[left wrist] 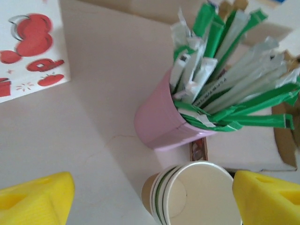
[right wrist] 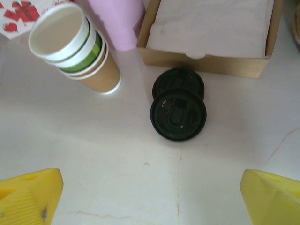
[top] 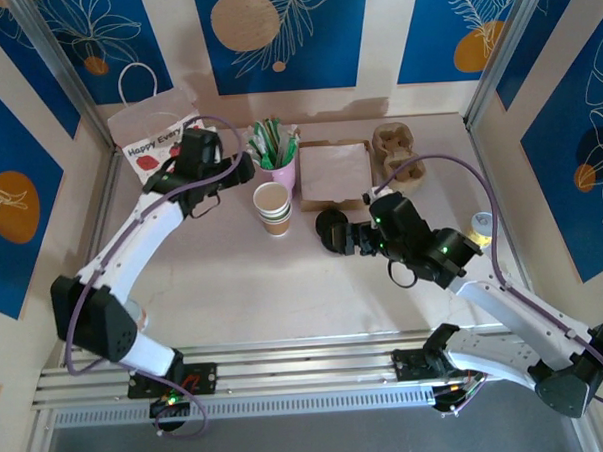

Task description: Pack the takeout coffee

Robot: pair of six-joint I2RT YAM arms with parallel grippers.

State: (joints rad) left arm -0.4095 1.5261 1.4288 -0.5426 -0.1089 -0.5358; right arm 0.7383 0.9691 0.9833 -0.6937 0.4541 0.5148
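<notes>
The takeout coffee, a lidded green cup, is out of view. A stack of lidless paper cups point(top: 273, 207) stands mid-table, with a tan cup outside and a green-banded cup nested inside point(right wrist: 70, 47). My left gripper point(top: 243, 170) is open and hovers over this stack point(left wrist: 197, 197), one yellow finger point(left wrist: 37, 199) on each side. Two loose black lids point(top: 332, 228) lie overlapping to the right of the stack point(right wrist: 178, 112). My right gripper point(top: 350, 240) is open just short of the lids, with bare table between its fingertips point(right wrist: 150, 197).
A pink cup of green and white sachets point(top: 276, 167) stands behind the stack point(left wrist: 161, 126). A cardboard box of napkins point(top: 334, 173) and a pulp cup carrier point(top: 398, 154) sit at the back right. A white paper bag point(top: 158, 137) stands at the back left.
</notes>
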